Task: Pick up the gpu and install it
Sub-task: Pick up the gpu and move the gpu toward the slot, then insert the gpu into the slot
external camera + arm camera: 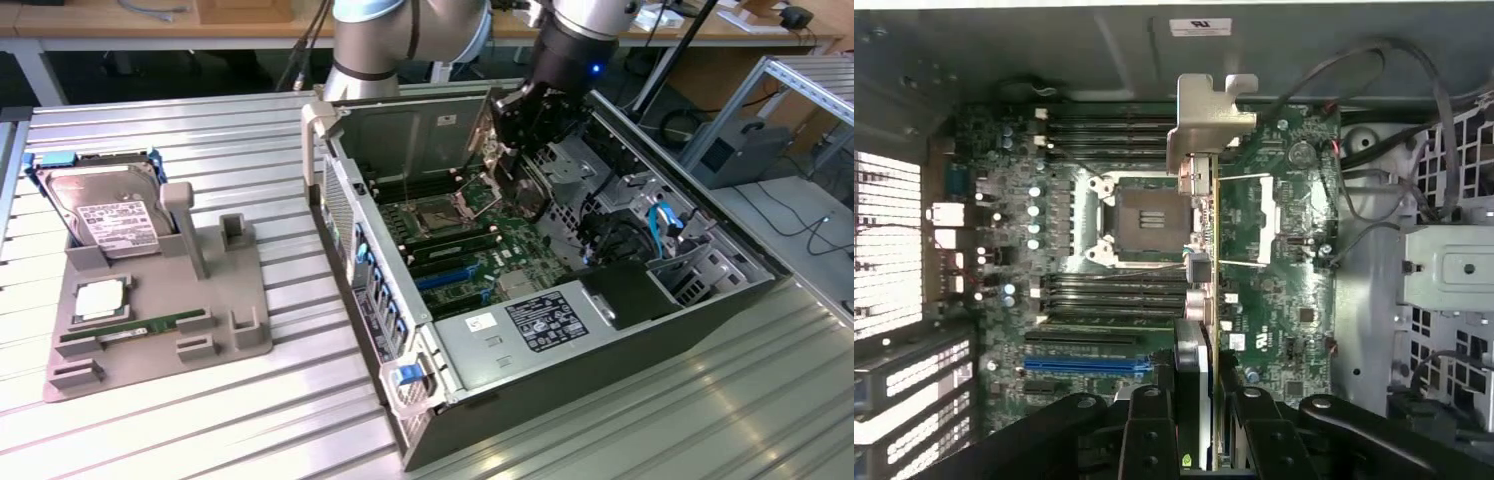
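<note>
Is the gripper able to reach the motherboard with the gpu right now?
Probably yes: the case is open, and the gripper, holding the gpu, hangs over the motherboard with nothing between them.

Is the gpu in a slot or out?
Out: the gripper holds the gpu edge-on above the motherboard, clear of the blue slot.

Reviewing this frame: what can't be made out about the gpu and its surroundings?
1. Faces of the gpu: wrist view, seen edge-on.
2. Gap between gpu and motherboard: exterior view, the hand and card stand in front.
3. Print on the hard drive label: exterior view, too small.
4. Arm above the hand: exterior view, cut off by the top edge.
</note>
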